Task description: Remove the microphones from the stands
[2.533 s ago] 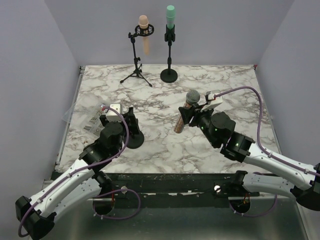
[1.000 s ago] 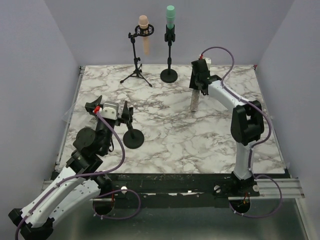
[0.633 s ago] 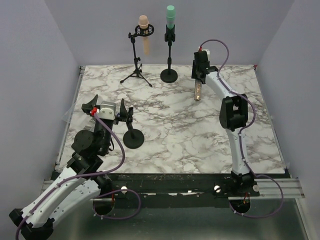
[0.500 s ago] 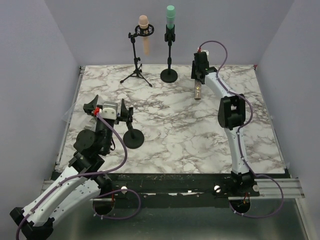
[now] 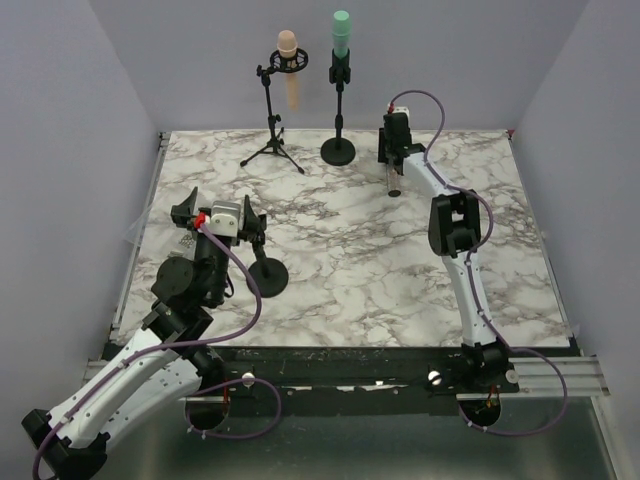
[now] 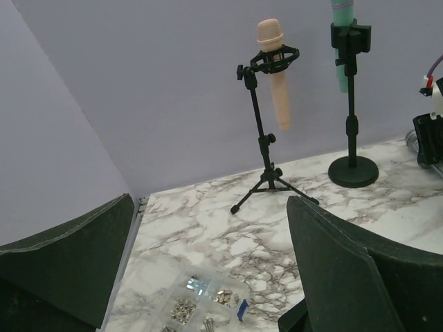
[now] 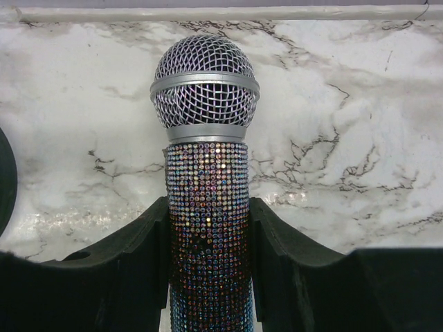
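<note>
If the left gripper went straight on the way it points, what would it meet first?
Likely the tripod stand holding the peach microphone, seen between the left gripper's open fingers; depth is unclear.

We see left pincer point(image 6: 210, 200) spread wide, peach microphone point(image 6: 275, 69) on tripod stand point(image 6: 266, 169) beyond, parts box point(image 6: 197, 301) on counter point(image 6: 332, 207).

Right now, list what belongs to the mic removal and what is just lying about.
Job in hand:
glitter mic, held in the right gripper
bare stand, beside the open left gripper

Lying about:
pink mic on a tripod
green mic on a round-base stand
parts box
</note>
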### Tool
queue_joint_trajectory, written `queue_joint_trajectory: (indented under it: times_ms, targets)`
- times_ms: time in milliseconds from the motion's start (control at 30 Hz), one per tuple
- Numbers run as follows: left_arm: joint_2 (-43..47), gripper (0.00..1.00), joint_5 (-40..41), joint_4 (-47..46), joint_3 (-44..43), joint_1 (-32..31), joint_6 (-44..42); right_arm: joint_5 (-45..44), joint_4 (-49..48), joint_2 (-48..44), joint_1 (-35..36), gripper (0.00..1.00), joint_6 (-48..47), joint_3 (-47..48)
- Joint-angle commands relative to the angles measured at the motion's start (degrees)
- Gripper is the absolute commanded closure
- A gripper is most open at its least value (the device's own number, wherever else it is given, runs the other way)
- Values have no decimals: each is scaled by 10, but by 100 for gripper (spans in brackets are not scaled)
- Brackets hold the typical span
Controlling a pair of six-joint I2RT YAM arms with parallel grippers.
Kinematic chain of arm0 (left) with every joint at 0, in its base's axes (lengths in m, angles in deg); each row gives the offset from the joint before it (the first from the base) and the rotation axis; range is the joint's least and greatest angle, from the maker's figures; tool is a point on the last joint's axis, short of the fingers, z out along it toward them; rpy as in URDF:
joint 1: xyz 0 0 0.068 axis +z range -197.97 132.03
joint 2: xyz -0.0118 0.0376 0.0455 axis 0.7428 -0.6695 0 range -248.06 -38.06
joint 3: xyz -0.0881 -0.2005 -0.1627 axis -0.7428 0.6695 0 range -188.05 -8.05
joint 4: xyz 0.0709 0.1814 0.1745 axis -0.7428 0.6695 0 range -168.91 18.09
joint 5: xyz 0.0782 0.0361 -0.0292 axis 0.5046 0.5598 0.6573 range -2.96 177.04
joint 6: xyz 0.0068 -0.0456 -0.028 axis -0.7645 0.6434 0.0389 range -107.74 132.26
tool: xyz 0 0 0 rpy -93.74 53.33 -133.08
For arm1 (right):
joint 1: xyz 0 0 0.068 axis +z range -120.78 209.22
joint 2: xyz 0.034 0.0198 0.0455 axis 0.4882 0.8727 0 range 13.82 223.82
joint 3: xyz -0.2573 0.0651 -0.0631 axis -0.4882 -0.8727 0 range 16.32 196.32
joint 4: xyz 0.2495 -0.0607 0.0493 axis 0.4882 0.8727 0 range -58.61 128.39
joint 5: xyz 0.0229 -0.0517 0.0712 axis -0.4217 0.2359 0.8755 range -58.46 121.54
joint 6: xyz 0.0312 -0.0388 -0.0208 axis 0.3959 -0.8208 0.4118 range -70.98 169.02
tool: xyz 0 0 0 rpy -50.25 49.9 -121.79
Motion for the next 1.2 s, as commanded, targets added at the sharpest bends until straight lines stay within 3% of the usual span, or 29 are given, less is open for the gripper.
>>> queue_joint_trajectory:
  times_ms: [0,300,433,700,867,1167]
  targets:
    - [-2,6,8,-19,5,1,-6,12,-35,41,-6,72,-14,36]
    - [-7,6,8,-16,3,1,-8,18,-36,69,-6,46,-15,34]
    - [-9,6,8,-16,2,1,-8,17,-35,70,-7,30,-15,40]
    - [-8,6,8,-13,2,1,-9,32,-13,59,-7,17,-9,61]
    - [-9,6,6,-8,1,1,-5,39,-13,12,-7,1,-5,51]
    - [-9,6,8,-4,2,1,-4,59,0,-105,-6,0,26,28]
